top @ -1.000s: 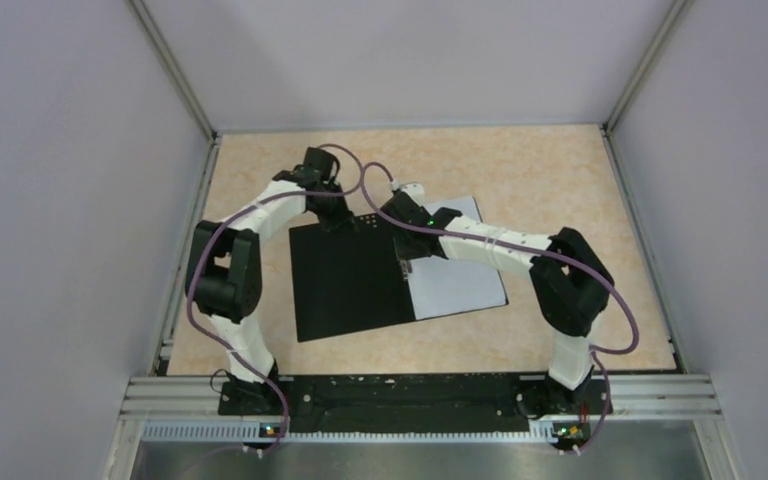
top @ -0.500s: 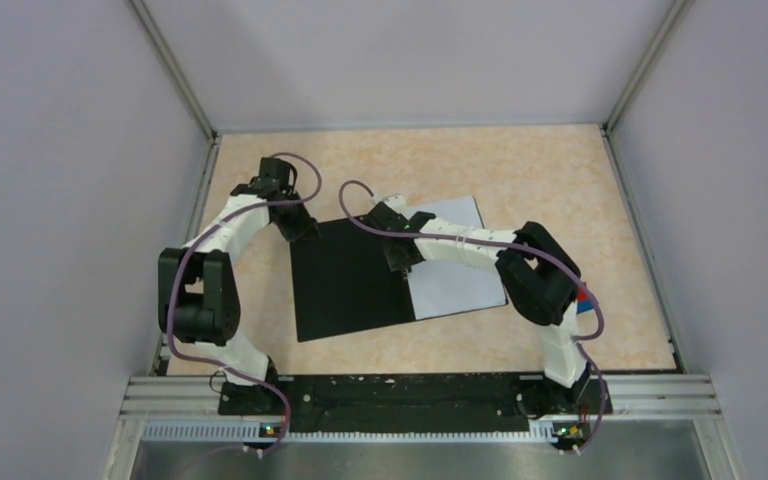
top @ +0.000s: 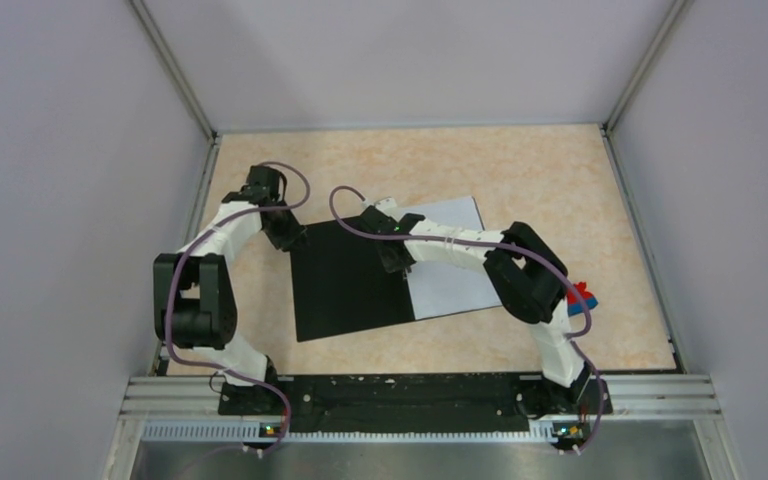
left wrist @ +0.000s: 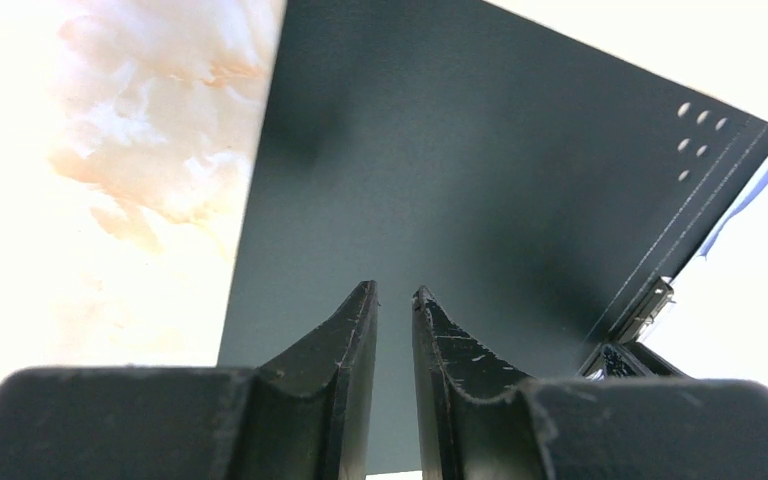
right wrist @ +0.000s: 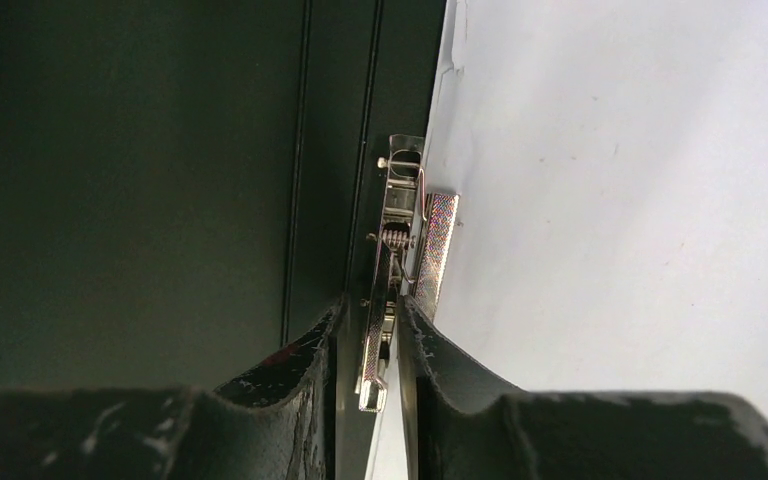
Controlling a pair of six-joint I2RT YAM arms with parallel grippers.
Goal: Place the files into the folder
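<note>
The folder (top: 345, 285) lies open on the table, black inside facing up. The files (top: 457, 275), white sheets, lie flat on its right half. My right gripper (top: 397, 262) is at the spine. In the right wrist view its jaws (right wrist: 372, 310) are closing around the lever of the metal spine clip (right wrist: 400, 225), with the black cover (right wrist: 140, 180) to the left and the white sheets (right wrist: 610, 200) to the right. My left gripper (top: 290, 238) is by the folder's far left corner. In the left wrist view it (left wrist: 395, 295) is nearly closed and empty above the black cover (left wrist: 460, 180).
A small red-and-blue toy block (top: 581, 295) lies on the table right of the folder, partly behind my right arm. Grey walls enclose the tan tabletop (top: 520, 170) on three sides. A metal rail (top: 420, 395) runs along the near edge.
My left gripper has moved left from the folder's far edge to its far left corner. My right arm's elbow has folded back, uncovering the toy block; its gripper stays at the spine clip.
</note>
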